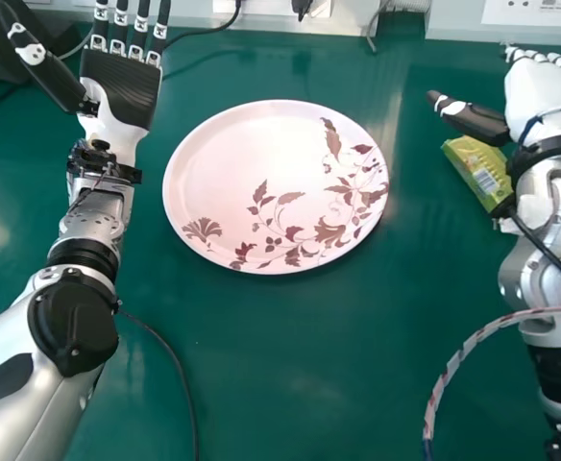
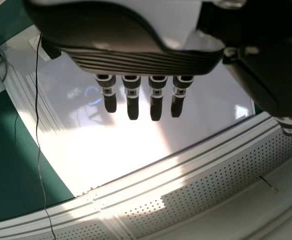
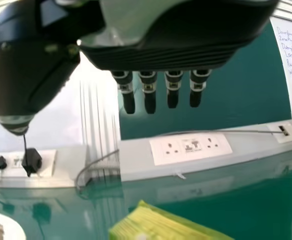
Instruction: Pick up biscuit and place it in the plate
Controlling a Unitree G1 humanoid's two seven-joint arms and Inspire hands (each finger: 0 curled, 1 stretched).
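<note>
White trunking (image 3: 136, 172) lines the far edge of our glossy green tabletop (image 1: 290, 384). Our left hand (image 1: 122, 91) and right hand (image 1: 540, 91) have straight, slightly spread fingers. The biscuit packet (image 1: 477, 171) lies toward the right edge, by the right wrist (image 1: 548, 154). We should draw back, straddle it, pinch lightly, then lift before crossing to the plate (image 1: 252, 173).

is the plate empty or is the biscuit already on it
Empty: the plate shows only its printed leaves, and the biscuit packet lies outside it.
</note>
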